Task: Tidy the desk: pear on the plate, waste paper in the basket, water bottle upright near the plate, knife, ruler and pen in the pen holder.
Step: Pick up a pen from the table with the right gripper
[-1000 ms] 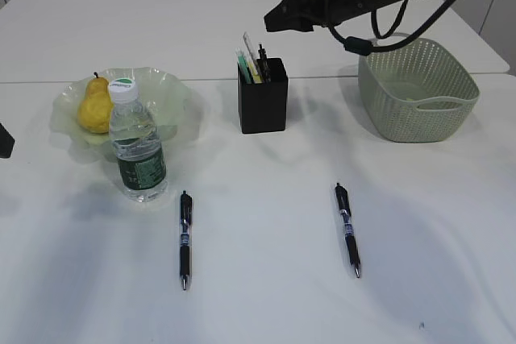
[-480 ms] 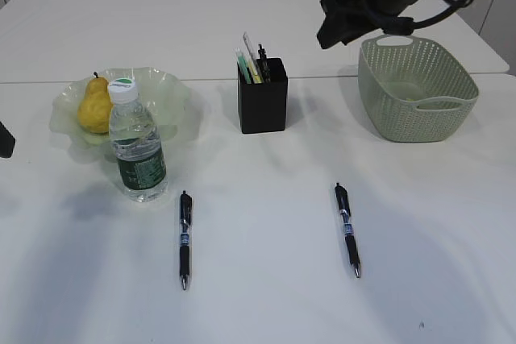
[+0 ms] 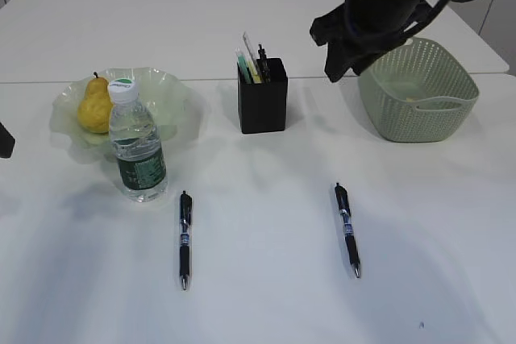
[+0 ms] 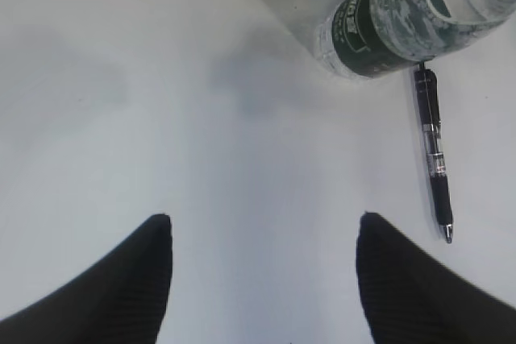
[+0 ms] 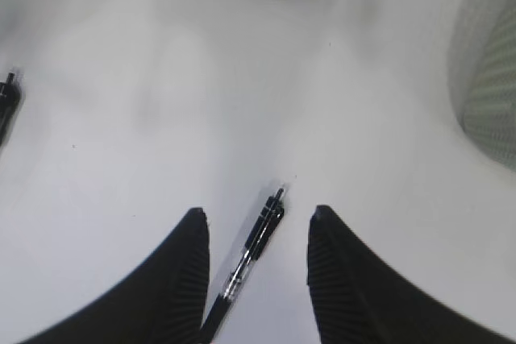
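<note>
The yellow pear (image 3: 94,105) lies in the wavy green plate (image 3: 165,94). The water bottle (image 3: 138,144) stands upright just in front of the plate. The black pen holder (image 3: 263,104) has the clear ruler (image 3: 251,46) and other thin items sticking out of it. Two black pens lie flat on the desk (image 3: 266,304), a left pen (image 3: 185,239) and a right pen (image 3: 347,229). My right gripper (image 3: 333,72) hangs open, high between the holder and the basket (image 3: 419,90). In the right wrist view the right gripper (image 5: 258,213) frames the right pen (image 5: 251,251) far below. My left gripper (image 4: 264,219) is open and empty over bare desk.
A small yellowish bit lies on the basket floor (image 3: 411,100). In the left wrist view the bottle (image 4: 395,26) and the left pen (image 4: 434,163) sit ahead to the right. The left gripper (image 3: 4,141) shows only at the exterior view's left edge.
The right arm swung away from above the pen holder toward the basket and turned its gripper downward. The left gripper and all objects stayed still.
</note>
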Controlling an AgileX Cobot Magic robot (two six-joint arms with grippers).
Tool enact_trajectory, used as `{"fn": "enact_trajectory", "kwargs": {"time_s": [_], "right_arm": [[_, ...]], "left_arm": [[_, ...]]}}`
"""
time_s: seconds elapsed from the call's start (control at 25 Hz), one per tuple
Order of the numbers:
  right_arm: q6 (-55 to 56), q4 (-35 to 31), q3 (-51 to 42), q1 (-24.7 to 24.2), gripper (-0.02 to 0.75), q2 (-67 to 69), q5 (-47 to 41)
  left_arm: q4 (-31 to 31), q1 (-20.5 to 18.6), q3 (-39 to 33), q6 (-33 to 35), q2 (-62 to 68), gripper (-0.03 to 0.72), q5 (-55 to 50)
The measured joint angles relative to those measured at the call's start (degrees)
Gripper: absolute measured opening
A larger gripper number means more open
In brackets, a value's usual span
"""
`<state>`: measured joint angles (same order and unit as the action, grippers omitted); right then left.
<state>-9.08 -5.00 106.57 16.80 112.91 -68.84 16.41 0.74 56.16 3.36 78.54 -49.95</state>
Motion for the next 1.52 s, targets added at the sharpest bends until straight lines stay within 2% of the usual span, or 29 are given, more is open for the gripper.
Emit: {"fn": "enact_trajectory", "kwargs": {"time_s": [0.16,0.32,0.56,0.64,0.92,1.52], "right_arm": [[5.70,0.93,-3.04,0.69,0.302,-0.11,-1.21],[7.69,0.92,-10.40,0.69,0.302,-0.11,-1.21],[12.18,-6.01,-22.65,0.79,0.302,-0.11,1.84],[14.40,-6.51,-24.42,1.05,0.302,-0.11,3.82],[23.09,-1.87,-25.16,1.89,0.302,-0.11,8.75],[23.95,-1.64,-25.16,1.89,0.302,4.05,12.74]], "left_arm": [[-0.19,0.00,0.00,0.00,0.00,0.506,-0.13],[-0.31,0.00,0.00,0.00,0.00,0.506,-0.13],[-0.31,0.00,0.00,0.00,0.00,0.506,-0.13],[-0.31,0.00,0.00,0.00,0.00,0.506,-0.13],[-0.31,0.00,0.00,0.00,0.00,0.506,-0.13],[-0.31,0.00,0.00,0.00,0.00,0.506,-0.13]]}}
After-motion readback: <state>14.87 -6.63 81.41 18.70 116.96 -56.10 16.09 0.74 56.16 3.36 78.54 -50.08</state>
